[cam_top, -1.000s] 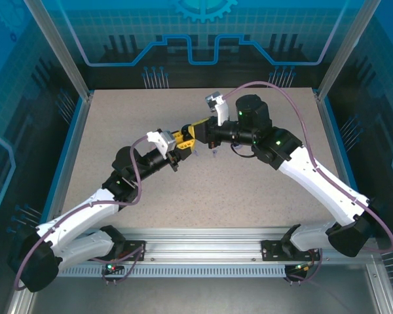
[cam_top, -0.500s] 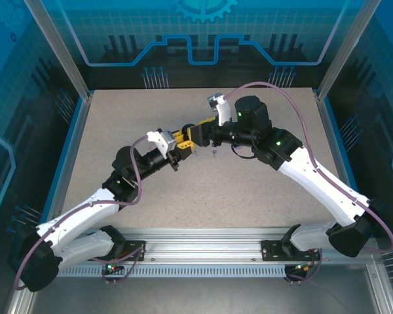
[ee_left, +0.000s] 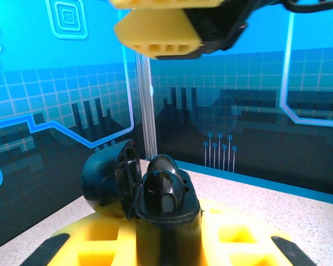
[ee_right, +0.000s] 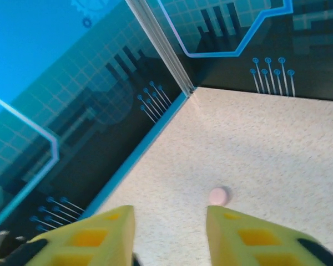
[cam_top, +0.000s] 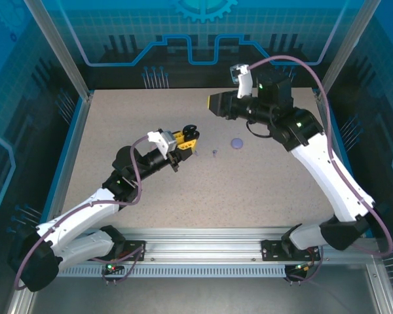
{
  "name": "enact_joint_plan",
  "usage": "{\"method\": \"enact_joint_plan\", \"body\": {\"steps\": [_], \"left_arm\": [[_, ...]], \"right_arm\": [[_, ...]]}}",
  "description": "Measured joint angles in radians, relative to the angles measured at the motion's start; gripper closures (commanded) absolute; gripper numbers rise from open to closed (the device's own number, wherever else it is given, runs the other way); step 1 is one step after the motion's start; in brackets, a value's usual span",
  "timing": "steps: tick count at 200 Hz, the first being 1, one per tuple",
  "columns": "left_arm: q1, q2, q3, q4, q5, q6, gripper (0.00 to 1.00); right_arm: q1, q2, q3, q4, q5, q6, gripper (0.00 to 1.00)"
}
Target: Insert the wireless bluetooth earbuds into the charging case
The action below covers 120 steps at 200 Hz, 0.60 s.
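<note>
Two things mattered in the top view: the left gripper (cam_top: 187, 140) pinched an open black round plastic charging case (cam_top: 190, 129), and a tiny lavender stemmed earbud (cam_top: 214, 152) lay on the table (cam_top: 150, 209) near it. The left wrist view showed that case upright between the fingers. In the right wrist view the right gripper (ee_right: 169, 221) stood apart, empty. The step seemed to be fetching; next it must descend and pinch the earbud finely.

White arms (cam_top: 334, 183), black joints (cam_top: 272, 91), purple cables (cam_top: 295, 59), yellow pincer fingers (ee_right: 94, 238).
</note>
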Motion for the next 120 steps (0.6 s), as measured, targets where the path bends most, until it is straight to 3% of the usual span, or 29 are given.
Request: {"method": "enact_joint_plan", "body": {"steps": [22, 42, 81, 120], "left_arm": [[0.000, 0.001, 0.000, -0.009, 0.010, -0.013, 1.00], [-0.002, 0.004, 0.000, -0.013, 0.013, -0.025, 1.00], [-0.016, 0.027, 0.005, -0.016, 0.014, -0.027, 1.00], [-0.023, 0.042, 0.021, -0.022, 0.014, -0.027, 1.00]], "right_arm": [[0.000, 0.111, 0.101, -0.085, -0.025, -0.009, 0.96], [0.001, 0.203, 0.169, -0.148, -0.051, -0.016, 1.00], [0.029, 0.323, 0.251, -0.252, -0.085, -0.039, 1.00], [0.070, 0.329, 0.255, -0.311, -0.107, -0.061, 1.00]]}}
